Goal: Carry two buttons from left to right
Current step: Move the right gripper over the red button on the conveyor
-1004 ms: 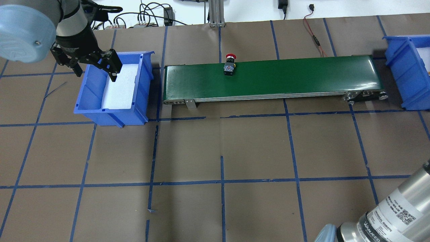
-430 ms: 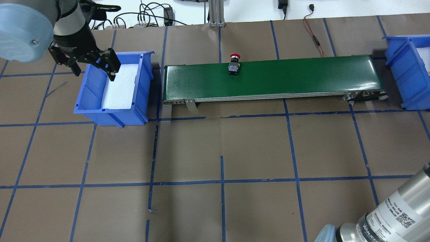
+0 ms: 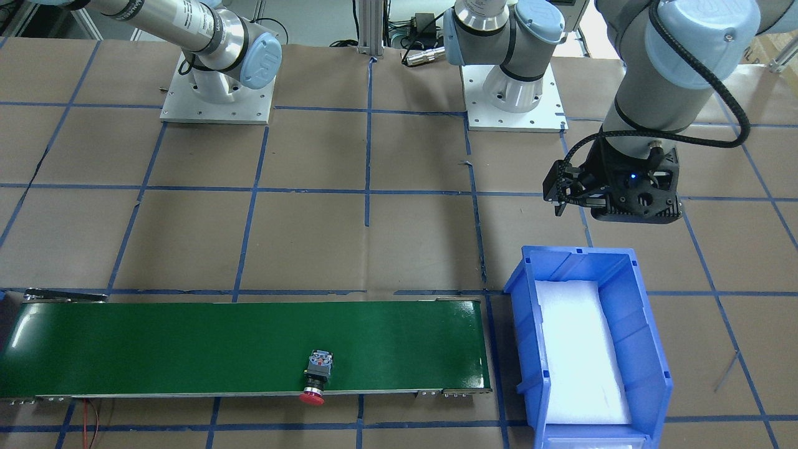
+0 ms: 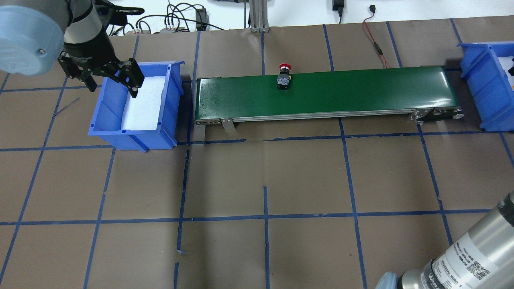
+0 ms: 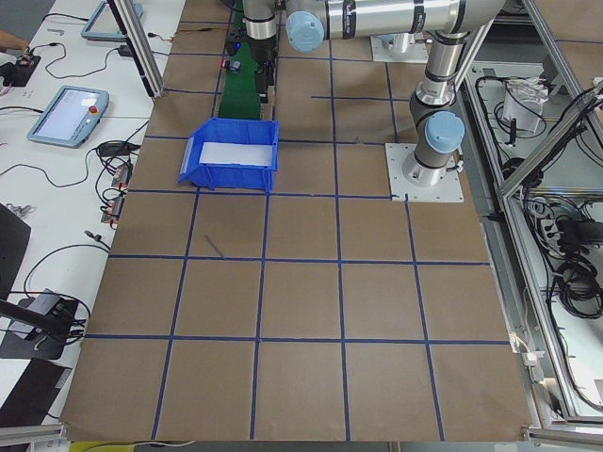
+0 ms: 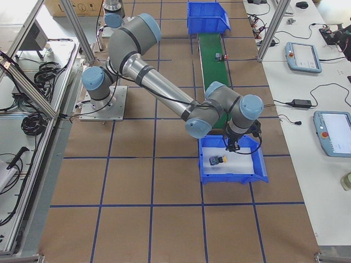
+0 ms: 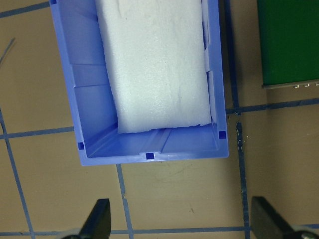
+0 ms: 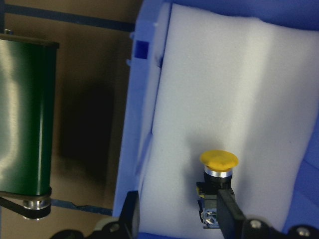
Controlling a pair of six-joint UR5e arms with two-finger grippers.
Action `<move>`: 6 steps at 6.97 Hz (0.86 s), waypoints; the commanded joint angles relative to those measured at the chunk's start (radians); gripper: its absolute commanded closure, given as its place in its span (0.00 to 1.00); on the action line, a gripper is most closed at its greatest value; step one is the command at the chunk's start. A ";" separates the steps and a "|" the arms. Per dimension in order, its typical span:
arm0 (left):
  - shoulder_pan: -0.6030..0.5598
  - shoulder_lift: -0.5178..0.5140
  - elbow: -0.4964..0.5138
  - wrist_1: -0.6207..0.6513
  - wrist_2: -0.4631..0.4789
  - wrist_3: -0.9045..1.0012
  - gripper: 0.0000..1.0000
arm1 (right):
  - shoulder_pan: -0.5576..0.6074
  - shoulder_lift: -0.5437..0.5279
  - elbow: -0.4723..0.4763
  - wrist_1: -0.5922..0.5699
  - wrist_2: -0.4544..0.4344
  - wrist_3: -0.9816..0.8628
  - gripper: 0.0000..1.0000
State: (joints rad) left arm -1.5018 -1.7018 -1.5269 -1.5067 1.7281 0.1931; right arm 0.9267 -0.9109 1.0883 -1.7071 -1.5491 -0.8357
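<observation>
The left fingers [image 7: 101, 220] are spread wide and empty, just outside an end wall of the left bin [image 7: 149, 149], which sits off the belt's [image 4: 321, 90] left end. The right fingers [image 8: 230, 211] are parted too, above the yellow button [image 8: 218, 172], which lies on foam in the right bin [image 8: 133, 124] past the belt's right end. The red button [image 4: 284, 78] lies on its side at the belt's far edge. It is probably light, rigid plastic with a slick cap, so pinch the squarish black body. It has ridden rightward along the belt since a second ago.
</observation>
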 commanded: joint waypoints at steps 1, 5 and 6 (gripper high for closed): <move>0.003 0.004 -0.010 0.000 0.001 0.000 0.00 | 0.076 -0.046 0.007 0.074 0.014 -0.010 0.20; 0.002 0.001 -0.001 0.002 -0.002 0.002 0.00 | 0.323 -0.163 0.097 0.087 0.032 0.315 0.15; 0.003 0.001 -0.001 0.002 -0.002 0.002 0.00 | 0.363 -0.180 0.134 0.051 0.034 0.419 0.15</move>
State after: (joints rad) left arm -1.4999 -1.7011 -1.5282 -1.5049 1.7260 0.1944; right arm 1.2337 -1.0657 1.1778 -1.6229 -1.5182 -0.5441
